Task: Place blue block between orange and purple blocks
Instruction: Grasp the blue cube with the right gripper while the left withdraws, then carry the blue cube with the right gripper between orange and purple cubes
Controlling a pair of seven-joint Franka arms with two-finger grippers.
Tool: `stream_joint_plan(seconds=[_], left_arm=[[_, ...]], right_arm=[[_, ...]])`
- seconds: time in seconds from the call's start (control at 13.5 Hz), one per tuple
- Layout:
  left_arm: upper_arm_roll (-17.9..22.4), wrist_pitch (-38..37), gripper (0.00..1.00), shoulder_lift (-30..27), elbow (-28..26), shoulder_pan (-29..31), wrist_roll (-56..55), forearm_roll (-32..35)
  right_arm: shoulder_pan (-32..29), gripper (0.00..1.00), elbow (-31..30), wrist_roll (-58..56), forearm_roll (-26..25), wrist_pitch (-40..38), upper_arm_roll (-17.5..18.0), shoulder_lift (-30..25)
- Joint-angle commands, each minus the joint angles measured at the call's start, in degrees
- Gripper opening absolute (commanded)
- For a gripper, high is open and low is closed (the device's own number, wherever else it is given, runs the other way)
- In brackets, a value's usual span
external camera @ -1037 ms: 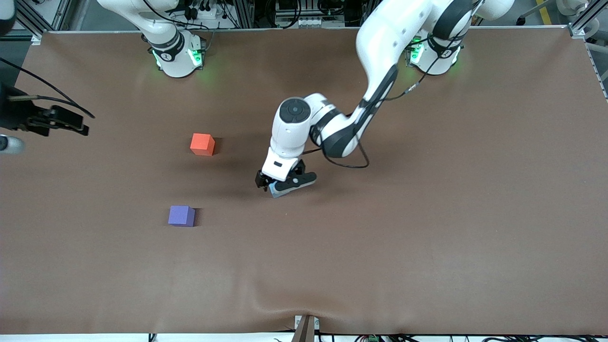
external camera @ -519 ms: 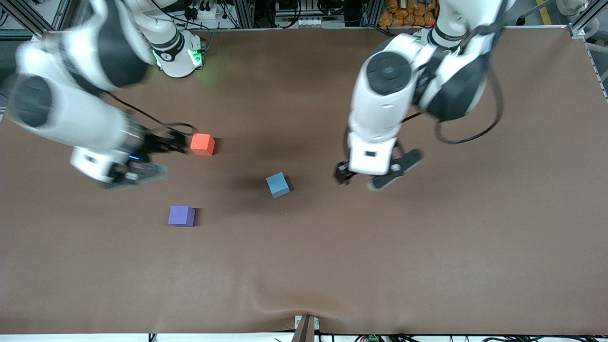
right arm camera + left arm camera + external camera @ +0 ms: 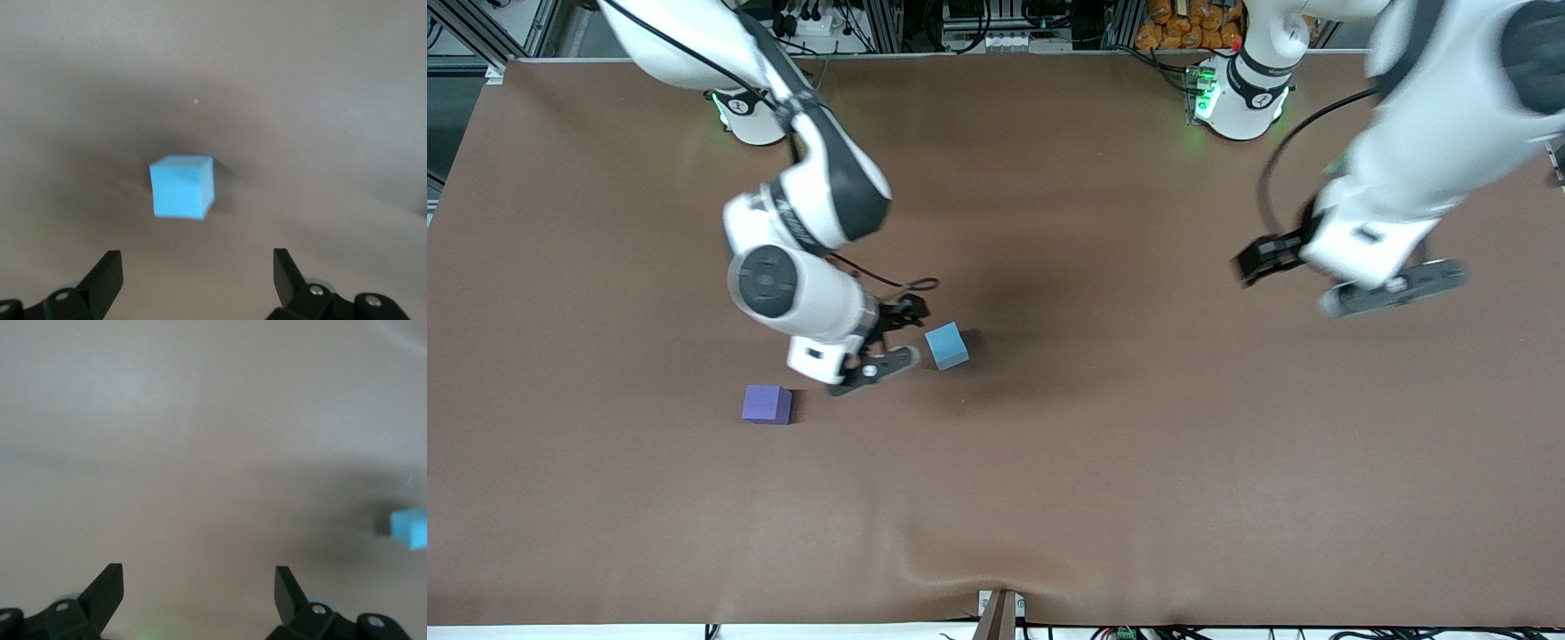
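Reaching down beside blue block (image 3: 947,346), right gripper (image 3: 879,345) fingers apart

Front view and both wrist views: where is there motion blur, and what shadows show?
Front view: the left pincer and its arm are smeared by motion; the right pincer reads sharper, with a dark shadow on the table above the blue block. Right wrist view: the block is slightly soft, with a shadow around it. Left wrist view: hazy throughout.

Robotics lab indicated: brown-covered worktop (image 3: 1049,498), aluminium framing (image 3: 480,36) and cabling (image 3: 978,36) seen along its robot-base edge.
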Motion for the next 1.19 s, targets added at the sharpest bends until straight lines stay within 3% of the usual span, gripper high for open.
stream_joint_plan(seconds=[0.0,0.15,0.37,0.67,1.11], left_arm=[[-1.1,4.9,1.0,-9.8,-15.5,6.1,11.2,-1.6],[-1.0,7.5,1.0,-15.1,-22.0,6.6,12.5,-1.2],[-1.0,8.5,1.0,-19.8,-25.4,8.8,12.5,-0.8],[-0.7,5.5,1.0,-21.9,-23.3,12.2,12.6,0.2],[-0.9,0.8,1.0,-20.3,-18.8,12.4,15.2,0.3]], right_arm=[[5.1,1.0,1.8,-0.7,-0.7,5.4,-0.9,4.9],[7.4,1.0,1.7,-0.4,-3.0,7.0,-1.0,6.9],[8.9,1.0,0.7,2.7,-5.8,7.2,-1.0,7.4],[9.3,1.0,-1.3,3.3,-8.0,8.1,-1.0,8.1],[9.8,1.0,-2.5,5.0,-8.1,10.5,-1.0,9.0]])
